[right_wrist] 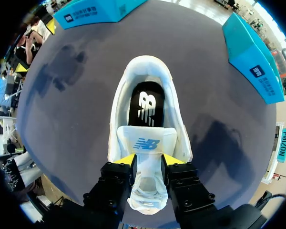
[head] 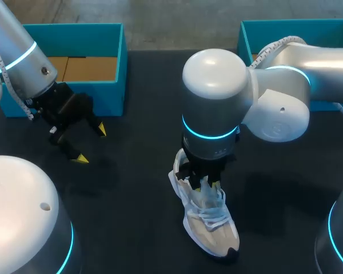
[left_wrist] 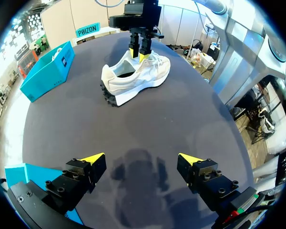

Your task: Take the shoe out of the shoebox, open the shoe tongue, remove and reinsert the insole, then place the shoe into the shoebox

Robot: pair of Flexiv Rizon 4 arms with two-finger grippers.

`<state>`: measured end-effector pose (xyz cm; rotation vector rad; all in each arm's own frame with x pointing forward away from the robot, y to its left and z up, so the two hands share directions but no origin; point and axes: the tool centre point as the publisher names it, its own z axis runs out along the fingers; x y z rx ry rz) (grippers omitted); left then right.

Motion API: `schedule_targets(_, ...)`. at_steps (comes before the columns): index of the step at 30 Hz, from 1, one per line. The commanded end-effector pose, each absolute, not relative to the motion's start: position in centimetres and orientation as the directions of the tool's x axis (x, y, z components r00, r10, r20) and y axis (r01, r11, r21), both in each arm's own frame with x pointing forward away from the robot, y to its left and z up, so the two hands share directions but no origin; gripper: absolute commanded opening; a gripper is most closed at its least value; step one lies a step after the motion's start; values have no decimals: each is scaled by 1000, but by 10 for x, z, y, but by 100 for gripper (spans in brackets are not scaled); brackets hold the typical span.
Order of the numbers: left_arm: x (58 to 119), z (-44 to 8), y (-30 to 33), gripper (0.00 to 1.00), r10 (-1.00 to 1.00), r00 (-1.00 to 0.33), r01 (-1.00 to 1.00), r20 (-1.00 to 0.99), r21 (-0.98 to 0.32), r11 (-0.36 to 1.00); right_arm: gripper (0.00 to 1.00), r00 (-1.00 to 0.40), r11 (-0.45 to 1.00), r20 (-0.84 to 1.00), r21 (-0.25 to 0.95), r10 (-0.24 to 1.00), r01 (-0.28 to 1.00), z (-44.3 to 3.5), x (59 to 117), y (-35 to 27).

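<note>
Pinching the white padded tongue [right_wrist: 147, 145] between its yellow tips, the right gripper [right_wrist: 148, 160] is standing straight over the white and beige lace-up sneaker [head: 208, 222]. The sneaker is sitting upright on the black table [head: 131, 228] around 6 o'clock, toe pointing to 5. Its black insole [right_wrist: 145, 107] is showing inside. The left gripper [head: 90, 144] is hanging at 9 o'clock, jaws spread wide and holding nothing, right by the open teal cardboard shoebox [head: 111, 94] at 11. A second teal box [head: 286, 24] is sitting at 1.
</note>
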<state>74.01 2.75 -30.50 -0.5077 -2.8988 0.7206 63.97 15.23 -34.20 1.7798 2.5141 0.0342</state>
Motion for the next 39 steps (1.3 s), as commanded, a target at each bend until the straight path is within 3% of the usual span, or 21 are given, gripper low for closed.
schedule_targets(1, 739, -304, 28, 100, 346, -938, 294, 27, -470, 832, 32, -327, 330, -58, 67, 943, 942, -335, 637, 153)
schedule_targets(6, 739, -304, 28, 100, 346, -938, 294, 27, -470, 832, 33, -328, 334, -78, 83, 941, 939, -323, 630, 152)
schedule_targets(19, 739, -304, 28, 100, 346, -938, 294, 27, -470, 832, 33, -358, 358, 4, 42, 934, 933, -359, 649, 154)
schedule_targets(25, 739, -304, 28, 100, 346, -938, 294, 27, -470, 832, 37, -379, 383, -55, 78, 924, 921, -330, 643, 152)
schedule_targets(28, 739, -304, 28, 100, 346, -938, 294, 27, -470, 832, 49, -438, 444, -75, 113, 896, 889, -308, 638, 156)
schedule_targets(29, 739, -304, 28, 100, 346, -938, 294, 27, -470, 832, 56, -464, 471, -85, 123, 882, 873, -302, 637, 159)
schedule_targets(32, 739, -304, 28, 100, 346, -938, 294, 27, -470, 832, 93, -567, 576, -102, 146, 818, 804, -286, 635, 166)
schedule_targets(33, 739, -304, 28, 100, 346, -938, 294, 27, -470, 832, 100, -601, 609, -100, 155, 793, 778, -282, 636, 167)
schedule_targets(39, 739, -304, 28, 100, 346, -938, 294, 27, -470, 832, 100, -819, 822, -103, 158, 565, 547, -272, 646, 175)
